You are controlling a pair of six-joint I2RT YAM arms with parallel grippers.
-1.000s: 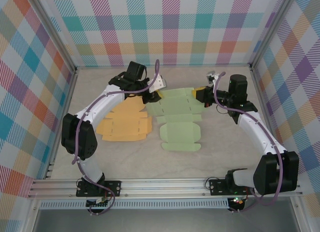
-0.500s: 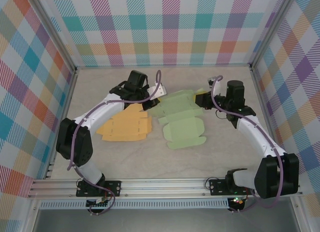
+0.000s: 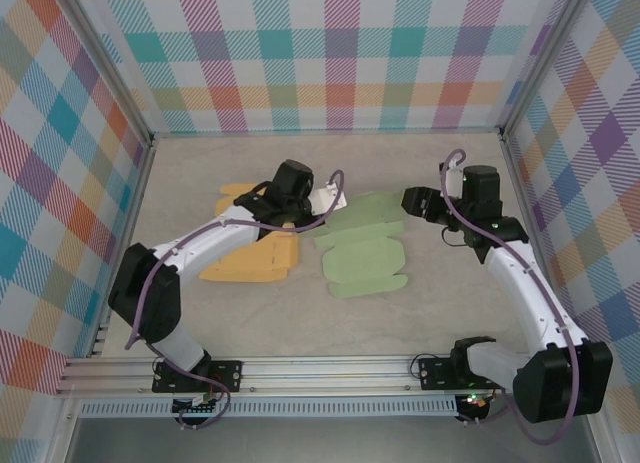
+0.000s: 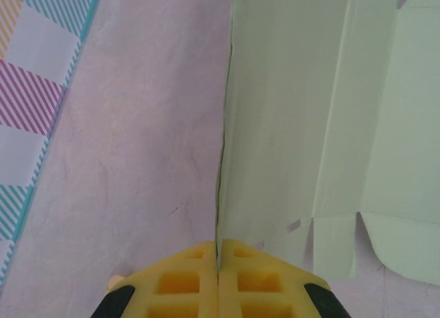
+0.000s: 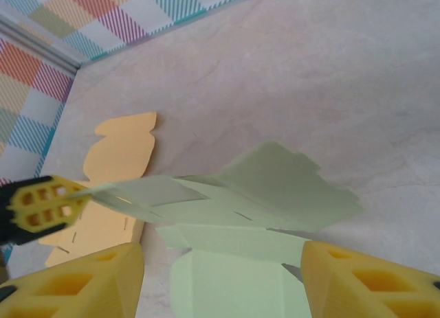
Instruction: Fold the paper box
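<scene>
Green box (image 3: pixel 365 258) pinched by left end effector (image 4: pixel 218 257).

We find an orange sheet (image 3: pixel 255 264) flat on the surface (image 3: pixel 430 303), left of the left pincer (image 3: pixel 338 199); plaid walls (image 3: pixel 330 53) beyond.

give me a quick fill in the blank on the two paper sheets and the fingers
The left fingers are ____ on the edge of the green sheet. The right fingers stand ____, holding nothing. The other sheet, partly under the left arm, is coloured ____.
Missing words: shut, open, orange.
</scene>
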